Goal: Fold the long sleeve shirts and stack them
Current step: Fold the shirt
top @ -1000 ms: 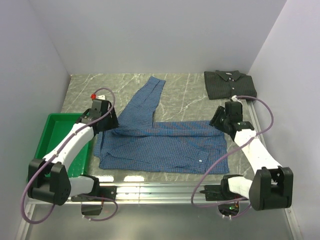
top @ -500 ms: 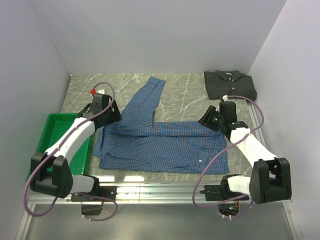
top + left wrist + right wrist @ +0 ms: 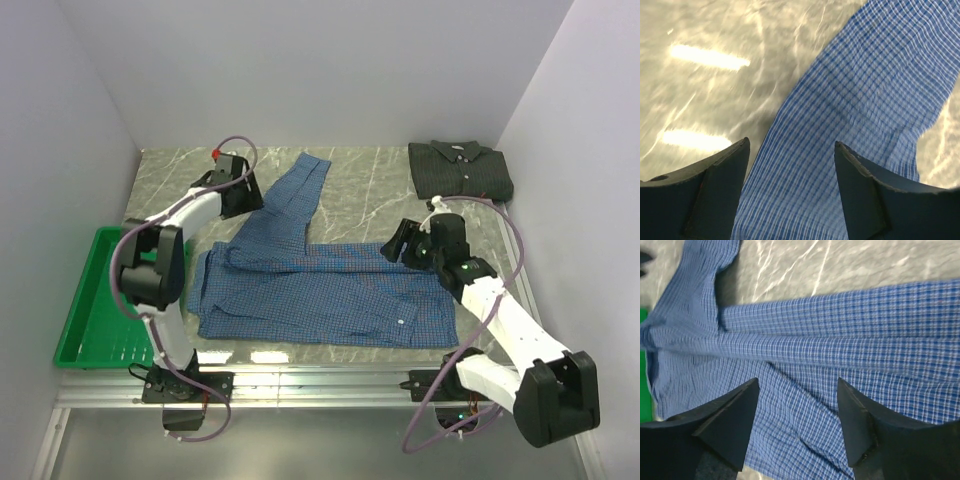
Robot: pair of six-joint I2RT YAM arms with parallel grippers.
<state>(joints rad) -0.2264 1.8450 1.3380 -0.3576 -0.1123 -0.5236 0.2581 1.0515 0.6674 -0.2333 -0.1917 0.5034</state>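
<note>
1 blue shirt spread flat

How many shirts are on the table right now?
2: the blue checked shirt spread across the middle, the dark shirt folded in the far right corner.

Marble table, blue shirt, dark shirt, green tray

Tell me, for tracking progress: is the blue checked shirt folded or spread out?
Partly folded: the blue shirt lies flat, one sleeve laid across its body, the other sleeve stretched out unfolded.
</note>
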